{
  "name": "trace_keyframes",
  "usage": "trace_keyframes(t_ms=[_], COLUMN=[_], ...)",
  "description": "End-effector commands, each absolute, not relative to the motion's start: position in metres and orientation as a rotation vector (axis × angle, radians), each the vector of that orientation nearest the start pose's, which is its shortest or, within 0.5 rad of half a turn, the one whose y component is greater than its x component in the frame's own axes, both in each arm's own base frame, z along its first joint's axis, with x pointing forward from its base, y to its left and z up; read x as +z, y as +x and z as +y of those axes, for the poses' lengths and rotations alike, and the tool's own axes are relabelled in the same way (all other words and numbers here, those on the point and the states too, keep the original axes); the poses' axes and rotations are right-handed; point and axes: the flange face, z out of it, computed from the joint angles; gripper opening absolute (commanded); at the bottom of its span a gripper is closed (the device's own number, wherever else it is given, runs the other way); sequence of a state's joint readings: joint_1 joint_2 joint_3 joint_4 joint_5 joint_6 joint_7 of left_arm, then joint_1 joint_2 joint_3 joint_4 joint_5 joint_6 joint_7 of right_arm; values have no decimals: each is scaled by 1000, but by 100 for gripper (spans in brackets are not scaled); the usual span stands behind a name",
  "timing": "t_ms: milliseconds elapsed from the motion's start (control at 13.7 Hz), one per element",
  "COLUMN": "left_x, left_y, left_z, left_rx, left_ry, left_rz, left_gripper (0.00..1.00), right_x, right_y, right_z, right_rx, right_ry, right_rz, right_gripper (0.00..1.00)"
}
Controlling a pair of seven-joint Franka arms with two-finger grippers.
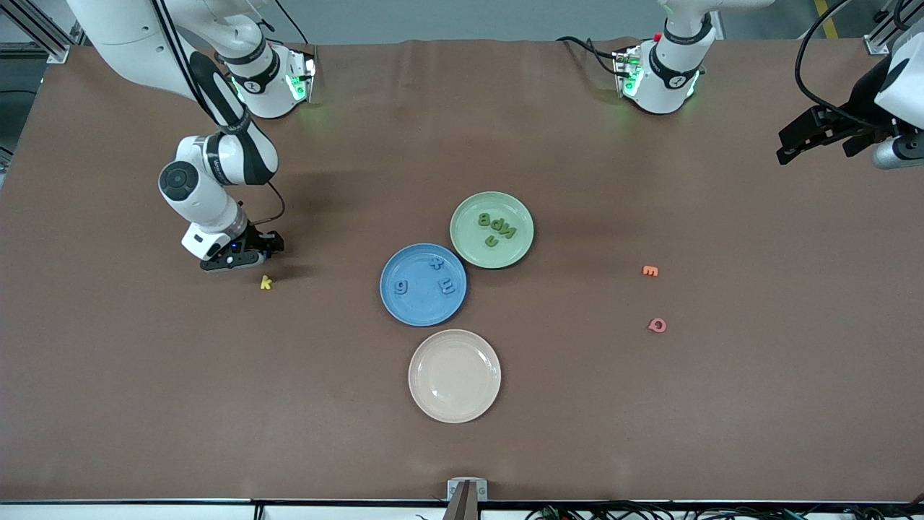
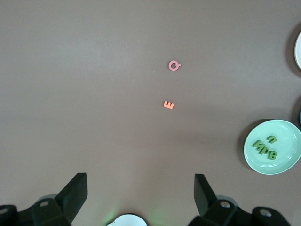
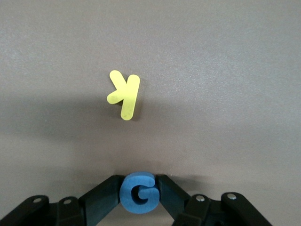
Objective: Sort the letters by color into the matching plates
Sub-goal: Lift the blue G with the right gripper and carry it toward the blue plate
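Between right gripper (image 3: 138, 193) jaws: blue letter "G" (image 3: 138, 192).

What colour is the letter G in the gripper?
Blue G, between the right gripper fingers; right wrist view.

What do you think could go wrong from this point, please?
The right gripper pinches the blue G only by its edges, so the letter might twist or slip out on the way to the blue plate. The yellow K lies close by and could get nudged. The blue plate touches the green plate, so a loose drop might land wrong.
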State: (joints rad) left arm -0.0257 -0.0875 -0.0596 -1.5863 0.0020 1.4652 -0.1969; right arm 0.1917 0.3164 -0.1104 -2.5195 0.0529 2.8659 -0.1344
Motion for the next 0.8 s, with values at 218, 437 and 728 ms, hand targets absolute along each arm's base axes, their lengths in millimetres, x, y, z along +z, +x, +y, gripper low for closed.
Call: trace_keyframes(t_ms=[218, 437, 728], left_x=[656, 651, 650], left_y=[511, 513, 519], left_z=[-43, -43, -45], left_rx=[30, 42, 9], left_ry=[-3128, -3128, -3131], left_rz=[-159, -159, -154], left_gripper=[100, 100, 100], right_x=[163, 174, 195], right_y=[466, 474, 488], right_z=[31, 33, 46], right_rx=[-30, 21, 96], right_ry=[-3147, -3141, -3134], right_rz=[-220, -218, -157], right_gripper=[1, 1, 1])
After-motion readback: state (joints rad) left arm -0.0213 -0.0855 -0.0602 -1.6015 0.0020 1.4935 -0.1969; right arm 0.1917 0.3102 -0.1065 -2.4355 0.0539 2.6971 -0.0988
